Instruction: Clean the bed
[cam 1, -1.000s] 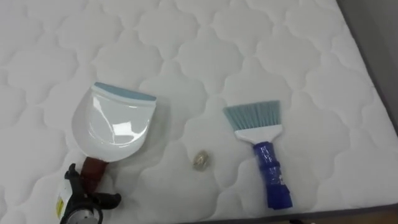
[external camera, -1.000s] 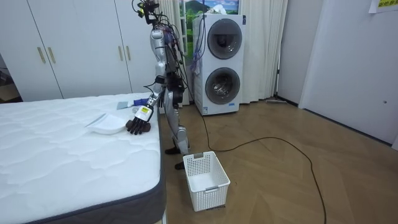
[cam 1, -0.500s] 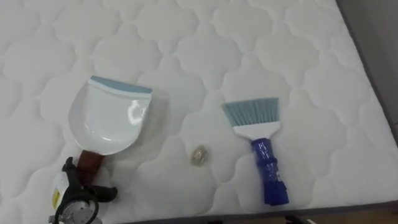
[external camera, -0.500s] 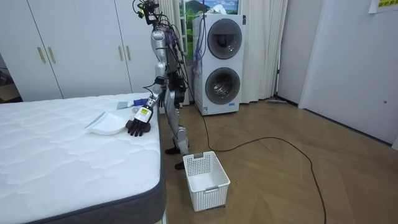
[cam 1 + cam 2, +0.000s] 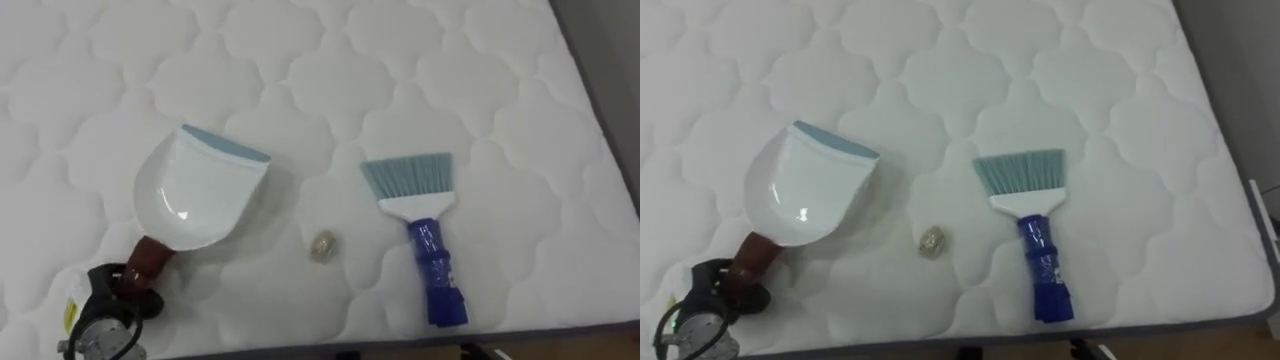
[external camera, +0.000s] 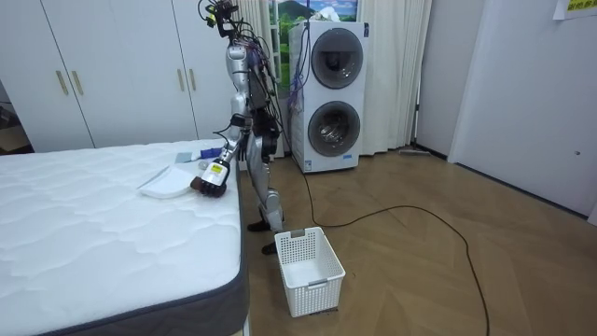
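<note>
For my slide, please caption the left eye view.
Left robot hand grips dustpan on mattress, near small debris and blue brush.

Mattress: white quilted cloth, matt, puffed between stitched seams.
Dustpan: smooth white plastic, glossy, with 1 bright highlight; pale blue lip; duller brown handle.
Brush: glossy blue plastic handle; fine matt teal bristles.
Scrap: crumpled, beige, dull; material unclear.
Left hand: dark, matt casing.
Basket: white plastic lattice.
Floor: wood boards, low sheen.
</note>
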Tool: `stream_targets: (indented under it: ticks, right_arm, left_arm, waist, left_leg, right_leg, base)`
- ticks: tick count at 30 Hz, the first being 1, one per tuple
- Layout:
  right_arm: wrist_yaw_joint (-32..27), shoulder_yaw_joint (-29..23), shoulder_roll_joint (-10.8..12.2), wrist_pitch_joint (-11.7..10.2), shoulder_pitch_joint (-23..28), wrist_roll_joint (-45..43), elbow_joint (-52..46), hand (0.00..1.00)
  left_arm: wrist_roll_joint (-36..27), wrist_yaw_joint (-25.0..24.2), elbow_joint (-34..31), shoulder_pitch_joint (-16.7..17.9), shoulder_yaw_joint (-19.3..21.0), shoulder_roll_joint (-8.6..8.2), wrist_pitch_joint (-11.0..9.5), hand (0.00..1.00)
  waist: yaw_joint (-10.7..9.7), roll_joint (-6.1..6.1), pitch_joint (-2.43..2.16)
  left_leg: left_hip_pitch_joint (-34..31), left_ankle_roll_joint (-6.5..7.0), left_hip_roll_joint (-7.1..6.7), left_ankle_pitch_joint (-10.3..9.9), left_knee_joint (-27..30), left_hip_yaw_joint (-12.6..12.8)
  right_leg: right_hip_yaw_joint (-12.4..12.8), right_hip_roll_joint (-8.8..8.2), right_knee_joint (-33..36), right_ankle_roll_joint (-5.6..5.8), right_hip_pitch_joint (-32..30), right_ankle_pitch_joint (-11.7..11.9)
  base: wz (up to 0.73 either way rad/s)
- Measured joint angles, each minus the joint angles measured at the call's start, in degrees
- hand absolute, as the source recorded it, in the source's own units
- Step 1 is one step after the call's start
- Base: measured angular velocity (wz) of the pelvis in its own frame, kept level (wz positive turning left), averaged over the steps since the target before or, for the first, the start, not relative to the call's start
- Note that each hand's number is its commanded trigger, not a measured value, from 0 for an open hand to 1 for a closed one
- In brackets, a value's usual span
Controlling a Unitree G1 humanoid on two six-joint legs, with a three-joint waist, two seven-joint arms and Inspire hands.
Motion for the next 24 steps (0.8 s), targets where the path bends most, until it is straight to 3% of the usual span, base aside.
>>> stream_targets:
  ticks: [5,13,19,24]
  right_arm:
    - [0.0,0.0,-0.3,-0.4,0.1,-0.1,-0.2,0.0]
    - [-0.4,-0.4,-0.6,0.0,0.8,-0.2,-1.8,0.0]
    - [-0.9,-0.4,-1.2,-0.1,0.7,-0.2,-1.6,0.0]
    - [-0.9,-0.8,-2.5,-0.3,1.0,1.3,-1.8,0.0]
  left_arm:
    - [0.0,-1.8,0.3,-0.1,-0.1,0.0,0.3,1.0]
    - [0.3,-3.2,0.3,-0.3,0.0,0.14,1.1,1.0]
    - [1.8,-3.8,1.2,-0.7,-0.1,0.28,2.0,1.0]
    - [7.0,-3.5,1.8,-0.7,0.0,1.26,3.0,1.0]
  waist:
    - [-0.1,0.29,0.18]
    - [0.3,0.45,0.11]
    - [0.4,1.64,0.02]
    - [0.4,3.22,-0.05]
  left_leg:
    - [0.0,0.0,0.08,0.0,0.0,0.7]
    - [0.2,0.0,0.21,0.0,0.2,2.1]
    - [0.5,0.01,0.21,0.0,0.3,2.7]
    - [0.9,0.04,0.06,0.0,0.1,3.7]
  right_leg:
    - [0.3,0.05,0.0,0.0,0.0,0.0]
    - [0.4,-0.02,0.0,0.0,-0.1,0.1]
    - [0.7,-0.1,0.3,0.03,0.0,0.1]
    - [1.9,-0.12,1.1,0.16,-0.5,0.1]
  base:
    - [-0.04]
    - [-0.01]
    - [-0.03]
    - [-0.07]
